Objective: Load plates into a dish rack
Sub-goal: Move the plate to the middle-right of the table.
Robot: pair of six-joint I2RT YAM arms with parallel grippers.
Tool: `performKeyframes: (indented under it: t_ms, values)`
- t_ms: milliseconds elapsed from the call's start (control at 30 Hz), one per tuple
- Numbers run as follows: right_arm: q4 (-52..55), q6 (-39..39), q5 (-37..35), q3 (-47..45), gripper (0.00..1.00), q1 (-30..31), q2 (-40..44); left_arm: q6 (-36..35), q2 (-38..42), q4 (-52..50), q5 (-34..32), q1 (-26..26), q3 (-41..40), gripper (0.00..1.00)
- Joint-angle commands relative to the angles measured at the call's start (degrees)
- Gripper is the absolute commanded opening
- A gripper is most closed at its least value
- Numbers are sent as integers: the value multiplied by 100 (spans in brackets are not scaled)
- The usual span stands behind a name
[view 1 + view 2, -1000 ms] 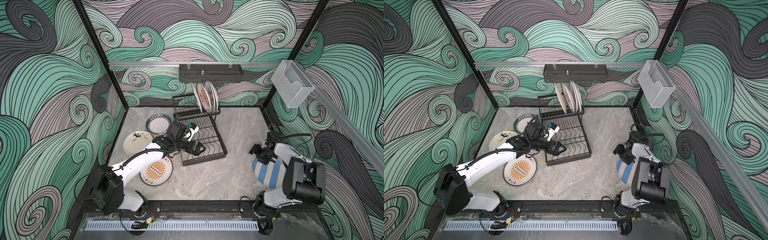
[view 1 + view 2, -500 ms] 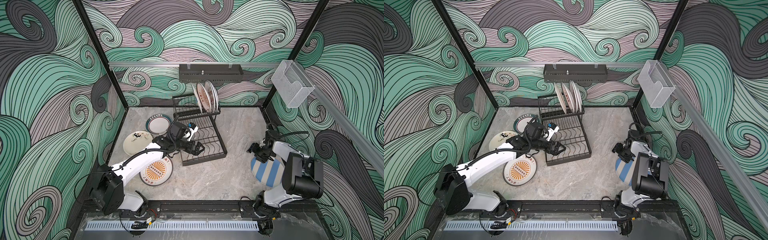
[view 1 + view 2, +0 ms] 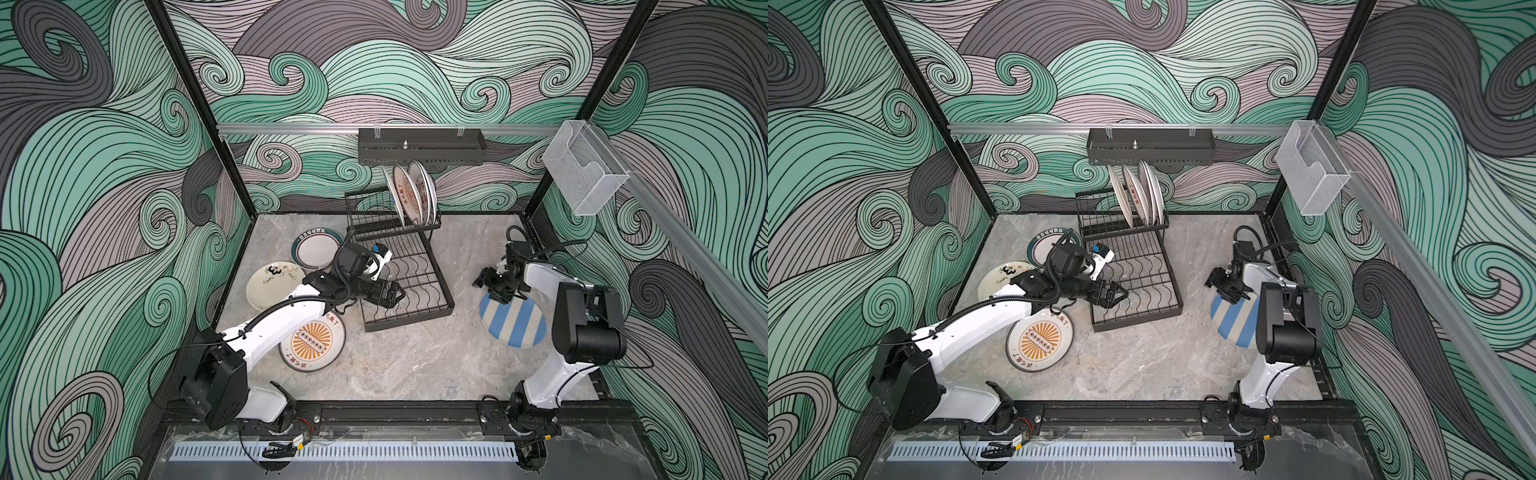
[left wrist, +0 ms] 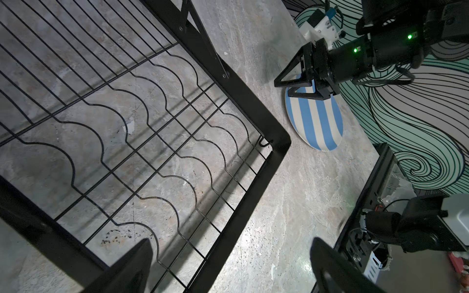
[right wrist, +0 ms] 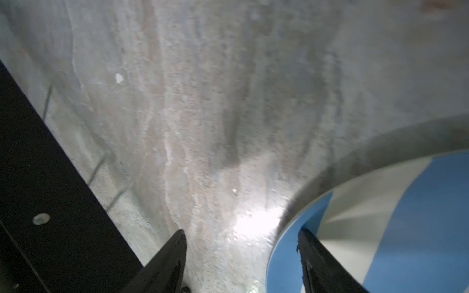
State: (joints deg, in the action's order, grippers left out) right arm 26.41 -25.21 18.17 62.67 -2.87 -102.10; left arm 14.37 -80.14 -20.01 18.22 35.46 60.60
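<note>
1. The right fingers (image 5: 322, 261) are being held apart with nothing grasped. One is being pressed on the striped plate (image 5: 406, 215) near the rim, dragging the plate toward the rack, and the other is being poised over bare counter (image 5: 203, 126) just outside the rim. The rim is probably being bracketed for a pinch.
2. The left fingers (image 4: 132, 266) are being held wide apart and empty above the wavy lower grid of the dish rack (image 4: 157, 132). That arm is probably being kept out of the way.
3. The striped plate is being slid flat on the counter between 3 and 4 o'clock of the rack, well apart from it. Because it lies flat, only its edge is being offered to a grip.
4. Several upright plates (image 3: 411, 199) are being held on edge, slightly tilted, in the slots of the raised upper tier at the rack's 12 o'clock end. They are being kept separate by the wires.
5. Three more plates are being left flat beside the rack:
   - the teal-rimmed plate (image 3: 316, 251) near 10 o'clock;
   - the whitish plate (image 3: 274, 284) at 9 o'clock;
   - the orange-sunburst plate (image 3: 313, 343) at 8 o'clock, partly covered by the left arm.
6. The counter is grey, marbled stone, and glare is being thrown off it near the right fingers. The cell is being enclosed by wave-patterned walls (image 3: 104, 187). A black perforated shelf (image 3: 419, 145) is being carried on a rail at 12 o'clock, and a clear plastic box (image 3: 586, 174) at 2 o'clock.
</note>
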Motion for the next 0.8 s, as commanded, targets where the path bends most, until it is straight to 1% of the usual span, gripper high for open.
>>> performKeyframes:
  t_ms: [0,100,200,267,333,433,500,600,733,767]
  values:
    - [-18,34,454,462,70,382,-107,-47,64,-111,-134,-104,22,99]
    - [97,145,759,567,70,481,60,26,59,-112,-126,-214,13,99]
    - [441,492,556,285,71,301,645,96,103,-133,-99,-332,-2,99]
    - [794,647,241,-38,71,-10,1102,128,150,-119,-123,-394,-37,99]
    - [925,595,-54,-580,71,-521,1643,172,181,-100,-167,-430,-97,99]
    - [832,489,-521,-1322,72,-1221,2376,232,175,-32,-117,-469,-170,99]
    - [634,397,-686,-1614,73,-1589,2651,287,169,-16,-46,-504,-204,99]
    - [357,259,-543,-1776,73,-2045,2560,365,105,180,107,-538,-309,99]
    - [217,190,251,-1698,71,-2400,1854,296,16,-70,143,-549,-107,99]
    - [164,231,275,-1717,71,-2401,1835,279,16,-127,140,-554,-57,99]
